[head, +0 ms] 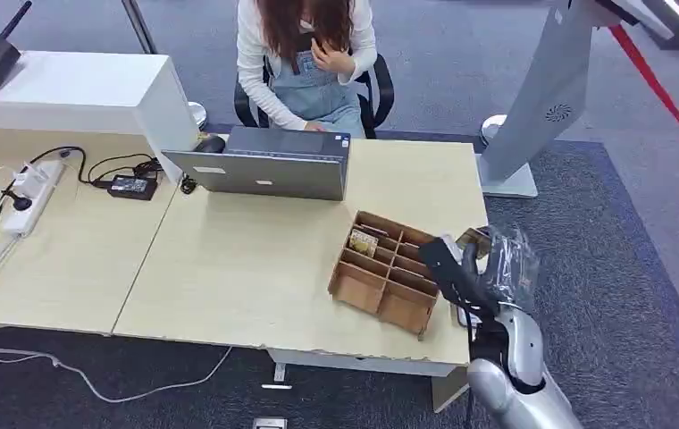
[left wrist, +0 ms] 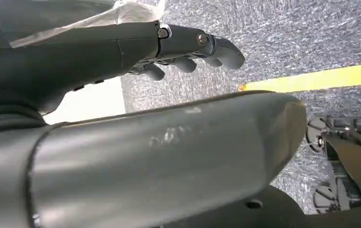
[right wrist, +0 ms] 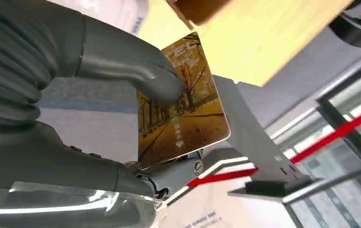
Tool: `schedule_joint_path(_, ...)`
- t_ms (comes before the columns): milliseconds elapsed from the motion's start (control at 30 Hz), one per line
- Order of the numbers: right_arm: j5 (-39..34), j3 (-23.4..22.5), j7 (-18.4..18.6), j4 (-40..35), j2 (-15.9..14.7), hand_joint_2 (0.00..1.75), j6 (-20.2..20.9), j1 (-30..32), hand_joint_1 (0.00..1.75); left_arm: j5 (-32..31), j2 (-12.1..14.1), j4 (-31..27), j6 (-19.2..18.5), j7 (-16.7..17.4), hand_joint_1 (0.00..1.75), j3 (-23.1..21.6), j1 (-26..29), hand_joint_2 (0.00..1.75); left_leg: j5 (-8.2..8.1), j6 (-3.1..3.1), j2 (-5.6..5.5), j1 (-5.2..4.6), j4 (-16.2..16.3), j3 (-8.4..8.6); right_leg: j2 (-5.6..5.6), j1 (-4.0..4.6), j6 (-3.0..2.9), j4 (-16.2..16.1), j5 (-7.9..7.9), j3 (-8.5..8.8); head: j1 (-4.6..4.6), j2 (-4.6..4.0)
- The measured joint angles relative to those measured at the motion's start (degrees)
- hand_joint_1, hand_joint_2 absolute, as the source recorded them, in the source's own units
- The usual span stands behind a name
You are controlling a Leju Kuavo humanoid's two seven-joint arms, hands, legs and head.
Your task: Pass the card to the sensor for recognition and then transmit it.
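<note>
Currently right hand (head: pixel 483 268) is raised at the desk's (head: pixel 255 268) right edge, thumb (right wrist: pixel 136 76) pressed on the face of the card (right wrist: pixel 181 102), fingers behind it — card pinched, printed side with autumn trees facing the wrist cam. Left hand (left wrist: pixel 188 45) hangs over grey carpet (left wrist: pixel 283 33), fingers loosely curled and holding nothing. Just left of the right hand, a brown divided box (head: pixel 388 271) sits on the desk with one card-like item in a far compartment. Beyond it an open laptop (head: pixel 269 164), a person (head: pixel 311 58) seated behind. White sensor stand (head: pixel 541 98) far right, well apart from the card
</note>
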Motion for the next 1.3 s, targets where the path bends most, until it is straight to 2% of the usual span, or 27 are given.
schedule_joint_path(67, -0.4, 0.2, -0.5, 0.8, 0.0, 1.75, -0.7, 0.5, 1.75, 0.0, 0.0, 0.0, 0.0, 0.2, 0.0, 0.0, 0.0, 0.0, 0.0, 0.0, -0.01, 0.0, 0.0, 0.01, 0.0, 0.0, 0.0, 0.0, 0.0, -0.03, 0.0, 0.0)
schedule_joint_path(100, -1.3, 0.2, -2.0, 1.2, -0.3, 1.75, -1.2, 0.6, 1.75, 0.0, 0.0, 0.0, 0.2, 0.4, 0.0, 0.0, 0.0, 0.0, 0.0, 0.0, 0.01, 0.0, 0.0, 0.03, 0.01, 0.0, 0.0, 0.0, 0.0, -0.04, 0.0, 0.0)
schedule_joint_path(200, -5.3, 0.2, -9.5, 3.8, -2.4, 1.75, -3.4, 1.2, 1.75, 0.0, -0.3, 0.0, 1.1, 0.8, 0.0, 0.0, 0.0, 0.0, 0.0, 0.0, -0.01, 0.0, 0.0, -0.01, -0.02, 0.0, 0.02, 0.0, -0.01, 0.0, 0.0, 0.0)
schedule_joint_path(300, -6.0, 0.0, -12.1, 6.1, -3.8, 1.75, -4.8, 1.5, 1.75, 0.0, -0.5, 0.0, 1.3, 0.9, 0.0, 0.0, 0.1, 0.0, -0.01, 0.02, 0.02, -0.01, 0.0, -0.01, 0.01, -0.01, 0.02, 0.0, 0.01, -0.01, 0.0, 0.0)
schedule_joint_path(800, -3.8, -0.1, -9.9, 12.2, -4.6, 1.75, -4.8, 2.1, 1.75, 0.2, -0.5, 0.0, 1.3, 0.8, 0.0, 0.0, 0.0, 0.0, -0.01, 0.02, 0.01, 0.0, 0.0, 0.0, 0.02, -0.01, 0.03, 0.0, 0.02, -0.01, 0.0, 0.0)
schedule_joint_path(1300, -5.0, 0.5, -9.8, 15.9, -4.3, 1.75, -4.4, 2.3, 1.75, 0.1, -0.5, 0.0, 1.3, 0.6, 0.0, 0.0, 0.0, 0.0, -0.01, 0.02, 0.01, 0.0, 0.0, 0.0, 0.02, -0.01, 0.03, 0.0, 0.02, -0.01, 0.0, 0.0)
